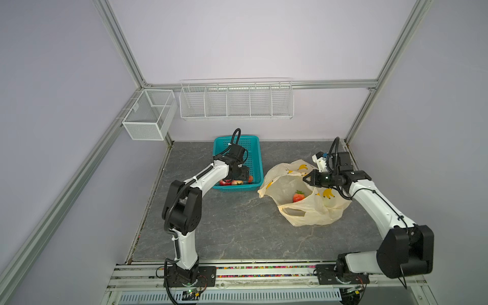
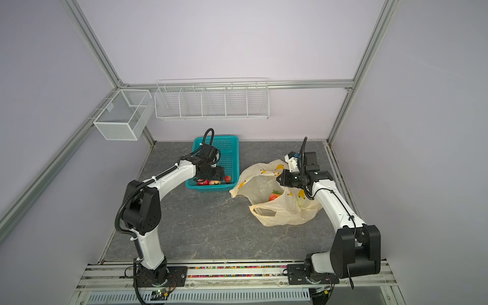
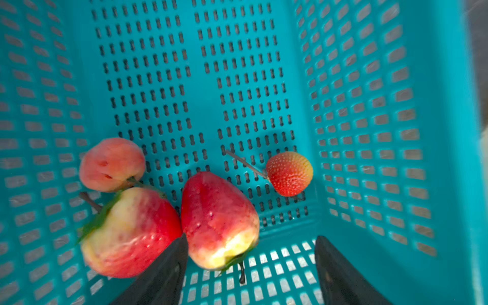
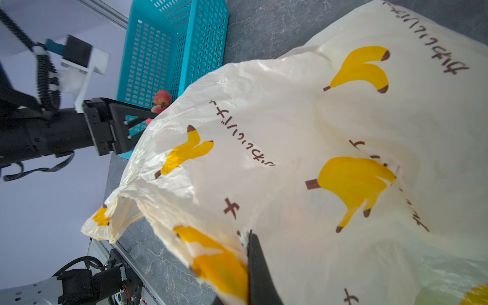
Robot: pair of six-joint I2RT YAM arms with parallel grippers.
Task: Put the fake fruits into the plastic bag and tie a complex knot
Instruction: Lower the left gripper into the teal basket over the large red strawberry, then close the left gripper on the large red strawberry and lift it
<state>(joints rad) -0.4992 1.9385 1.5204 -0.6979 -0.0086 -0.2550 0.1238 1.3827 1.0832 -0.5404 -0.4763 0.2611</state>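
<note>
1. Hanging over the near end of the teal basket (image 1: 254, 148), the left gripper (image 3: 250, 239) has its jaws spread wide. Both fingers are still above the fruits, one of them near a red pear-shaped fruit (image 3: 219, 219).
2. Four fake fruits lie in that end of the basket. They are the red one, a red-and-yellow one (image 3: 129, 232) against it, a pale pink one (image 3: 112, 163) touching that, and a small dotted strawberry (image 3: 289, 173) apart.
3. The right gripper (image 1: 306, 180) is pressed together on the rim of the plastic bag (image 1: 311, 215), holding its mouth up.
4. Inside the open bag sits a large strawberry (image 1: 298, 196), and a pale green shape (image 2: 299, 202) shows through the film.
5. The bag rests on the grey table (image 1: 237, 229), just right of the basket, with one loop handle (image 1: 290, 211) lying loose at the front.
</note>
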